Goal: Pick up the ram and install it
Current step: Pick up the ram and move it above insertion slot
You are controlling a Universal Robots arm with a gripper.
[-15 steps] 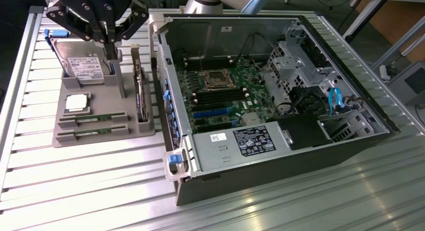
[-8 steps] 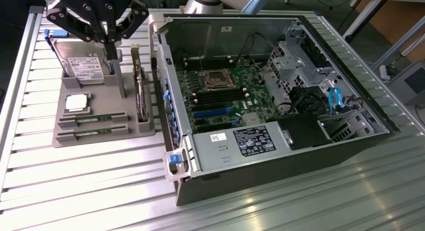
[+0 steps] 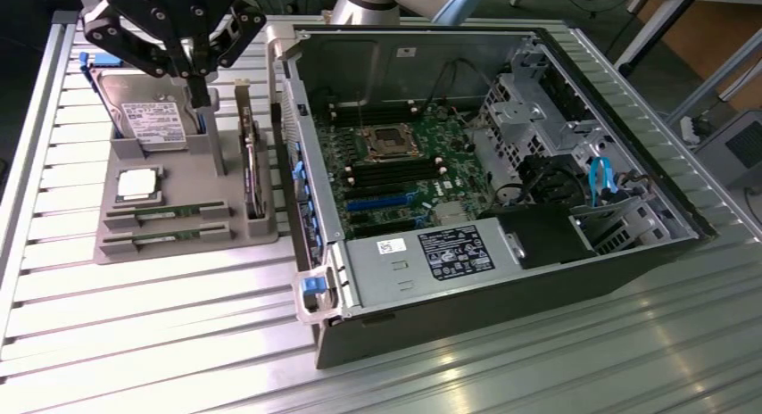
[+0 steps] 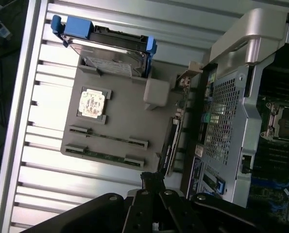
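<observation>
Gripper (image 3: pixel 192 78) (image 4: pixel 152 178) is held empty above the grey parts holder (image 3: pixel 178 253) (image 4: pixel 129 116), fingers pressed together.
The ram (image 3: pixel 167 213) (image 4: pixel 108 137) is seated flat in a holder slot, just beside a second, identical stick (image 3: pixel 164 240) (image 4: pixel 103 155). The gripper is positioned over the ram end, high above both. The open computer case (image 3: pixel 476 280) is placed beside the holder.

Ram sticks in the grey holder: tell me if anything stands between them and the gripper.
Nothing visible blocks them. Both ram sticks lie uncovered in the grey holder. The gripper hangs high above their end of the holder, with the hard drive at the other end; a processor chip lies flat in between, and a card stands alongside.
</observation>
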